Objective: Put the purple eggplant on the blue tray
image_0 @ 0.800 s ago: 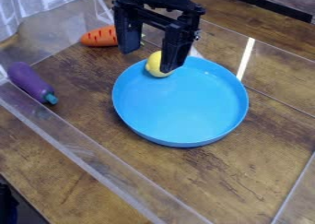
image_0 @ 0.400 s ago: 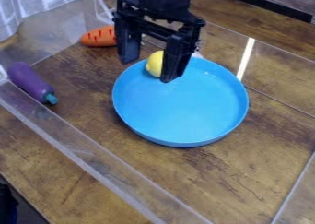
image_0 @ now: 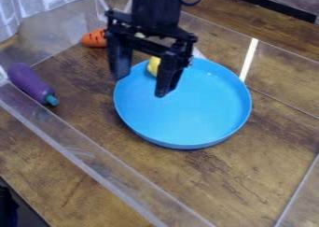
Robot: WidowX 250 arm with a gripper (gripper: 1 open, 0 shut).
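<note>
Down and toward the left come the jaws (image_0: 141,84), lower in the frame than a moment ago, and the eggplant hasn't budged! That purple eggplant (image_0: 33,85) lies on the desk (image_0: 187,193) at the left of the frame, slanting, its teal-green cap pointing down and to the right. It sits well apart from the blue tray (image_0: 184,119), which fills the middle of the picture, right of the eggplant. Over the tray's upper left part hang the jaws, spread wide, with nothing between them, one side near the tray's left rim, the other above its blue floor. Just behind them, the yellow fruit (image_0: 155,66) peeks out at the tray's upper edge, partly hidden. Farther up and left, the orange carrot (image_0: 95,37) lies on the desk, partly covered by the dark arm (image_0: 149,14) reaching in from the top!
</note>
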